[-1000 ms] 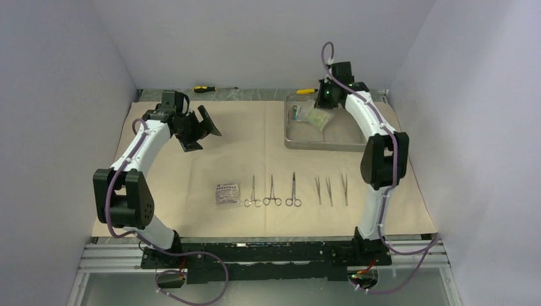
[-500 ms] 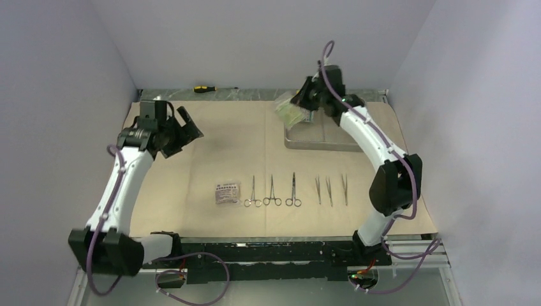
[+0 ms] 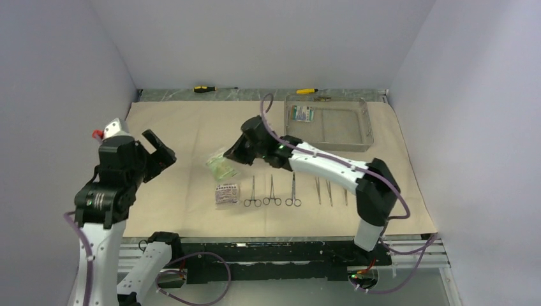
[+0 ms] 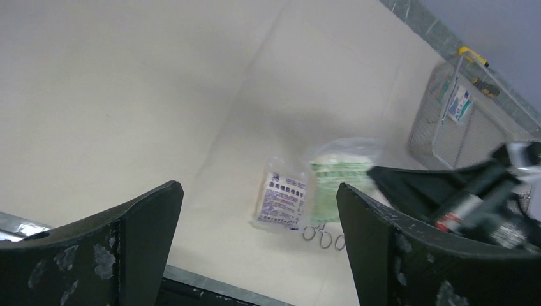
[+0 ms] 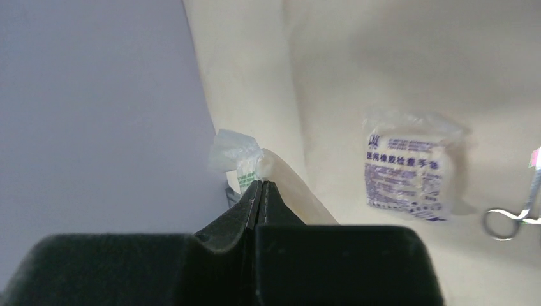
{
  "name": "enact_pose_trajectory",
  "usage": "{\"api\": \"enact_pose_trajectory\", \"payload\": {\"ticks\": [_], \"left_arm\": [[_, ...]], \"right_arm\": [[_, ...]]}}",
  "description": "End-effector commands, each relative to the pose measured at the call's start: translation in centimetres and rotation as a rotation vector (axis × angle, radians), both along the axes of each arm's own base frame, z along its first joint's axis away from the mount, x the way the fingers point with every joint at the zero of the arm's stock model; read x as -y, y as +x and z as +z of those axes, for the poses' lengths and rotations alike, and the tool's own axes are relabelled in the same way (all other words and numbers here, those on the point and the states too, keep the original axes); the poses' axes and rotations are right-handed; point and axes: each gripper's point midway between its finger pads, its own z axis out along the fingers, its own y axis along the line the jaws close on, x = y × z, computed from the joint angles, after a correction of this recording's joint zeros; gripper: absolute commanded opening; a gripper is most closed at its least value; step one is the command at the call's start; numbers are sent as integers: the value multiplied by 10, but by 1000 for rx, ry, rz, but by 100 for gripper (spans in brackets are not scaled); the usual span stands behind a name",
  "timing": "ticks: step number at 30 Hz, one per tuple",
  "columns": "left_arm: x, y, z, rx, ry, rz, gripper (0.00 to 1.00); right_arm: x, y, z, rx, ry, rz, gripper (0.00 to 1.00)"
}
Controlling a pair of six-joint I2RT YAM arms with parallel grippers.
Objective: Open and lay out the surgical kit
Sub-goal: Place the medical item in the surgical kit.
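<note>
The right pincer (image 3: 232,157) is closed on the top edge of a green-printed packet (image 3: 220,167), which is held clear of the beige wrap cloth (image 3: 191,127) spread over the worktop. In the right wrist view the fingertips (image 5: 259,186) are seen pressed together, with the crumpled plastic of the packet (image 5: 237,155) pinched just beyond them.

A purple-printed packet (image 3: 226,193) lies flat on the cloth just below and near the held one; from the right wrist it is seen to the right of the pincer (image 5: 408,169). Beyond it, to the robot's right of the pincer, three scissor-handled clamps (image 3: 273,192) are laid in a row, and three tweezers (image 3: 329,191) follow beneath the right forearm.

The wire-mesh tray (image 3: 369,124) stands well behind the right pincer, at the far edge of the cloth, and a third packet (image 3: 301,113) lies in its left end.

The left pincer (image 3: 155,157) is raised over the left part of the cloth with its jaws spread wide and nothing between them. Ahead of it, in its wrist view, both packets (image 4: 282,199) are seen well apart from its fingers (image 4: 150,210).

Two yellow-and-black screwdrivers (image 3: 204,88) lie beyond the cloth by the back wall.
</note>
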Motion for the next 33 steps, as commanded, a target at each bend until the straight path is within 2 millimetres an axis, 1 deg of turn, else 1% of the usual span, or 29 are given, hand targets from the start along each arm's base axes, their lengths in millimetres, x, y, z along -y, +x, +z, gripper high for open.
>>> {"api": "enact_pose_trajectory", "payload": {"ticks": [1, 5, 6, 10, 13, 15, 18, 20, 22, 23, 25, 26, 27, 29, 31, 33], "left_arm": [[-19, -32, 21, 38, 81, 47, 97], [-22, -53, 29, 73, 101, 34, 98], [-23, -57, 30, 79, 105, 36, 98], [-28, -74, 29, 95, 116, 56, 98], [-37, -86, 31, 101, 136, 97, 98], [-51, -96, 31, 99, 155, 183, 98], [-67, -108, 37, 140, 174, 275, 99], [-71, -112, 42, 174, 175, 299, 99], [-70, -113, 44, 195, 172, 299, 99], [-70, -113, 43, 193, 170, 296, 99], [-68, -111, 39, 181, 167, 287, 99], [-67, -110, 36, 169, 165, 280, 99], [-65, -108, 33, 158, 161, 270, 99], [-59, -102, 27, 128, 150, 243, 99], [-53, -95, 19, 95, 131, 222, 99], [-47, -88, 7, 48, 103, 205, 99]], "right_arm": [[-41, 1, -3, -123, 124, -145, 0], [-77, -9, -25, -224, 148, -142, 0], [-85, -11, -36, -253, 146, -144, 0], [-111, -16, -47, -320, 198, -150, 0], [-121, -18, -56, -355, 222, -167, 0], [-126, -20, -65, -391, 241, -181, 0], [-135, -23, -75, -438, 263, -185, 0], [-140, -25, -85, -448, 247, -190, 0], [-141, -28, -94, -465, 228, -201, 9], [-141, -29, -99, -473, 216, -199, 17], [-140, -32, -106, -473, 176, -192, 36], [-137, -31, -107, -461, 149, -189, 45], [-133, -31, -106, -445, 120, -187, 52], [-123, -29, -99, -382, 74, -182, 59], [-110, -21, -85, -300, 51, -189, 61], [-96, -13, -69, -220, 34, -194, 61]]}}
